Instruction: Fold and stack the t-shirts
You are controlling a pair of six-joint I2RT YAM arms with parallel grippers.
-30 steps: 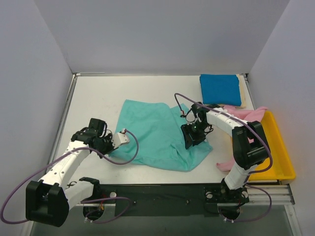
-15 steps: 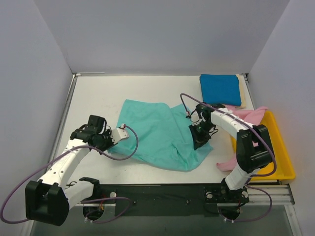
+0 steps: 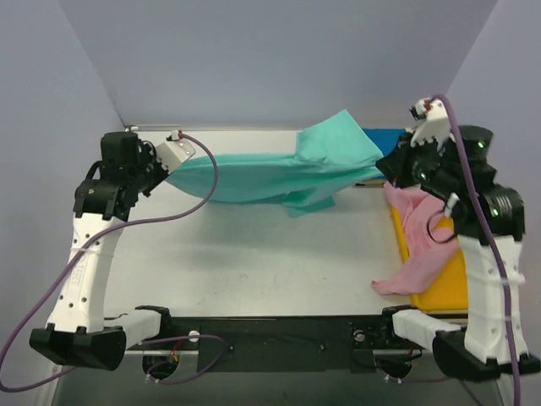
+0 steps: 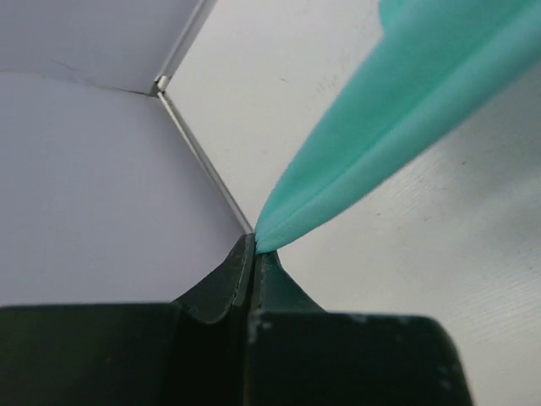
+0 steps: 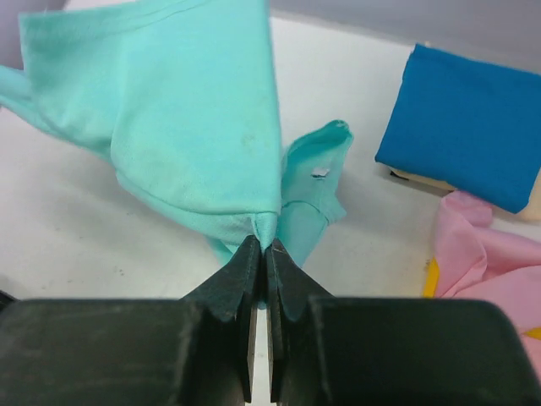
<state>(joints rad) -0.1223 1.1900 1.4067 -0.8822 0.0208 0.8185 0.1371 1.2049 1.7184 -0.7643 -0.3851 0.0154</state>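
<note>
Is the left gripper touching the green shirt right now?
Touching. The left wrist view shows the left gripper shut on a corner of the green shirt.

The stretched t-shirt (image 3: 254, 173) hangs above the far half of the counter (image 3: 254, 262), spanning it from left to right. Its left end is pinched in the left gripper (image 3: 163, 169) at the far left, and its right end is pinched in the right gripper (image 3: 385, 165) at the far right. Behind it, in the far right corner, the folded t-shirt (image 5: 469, 127) lies on top of another folded t-shirt (image 5: 532, 203). Nearer than that stack, the tray (image 3: 448, 292) sits along the counter's right edge. The rumpled t-shirt (image 3: 414, 245) lies partly in the tray and spills over its left rim onto the counter.
</note>
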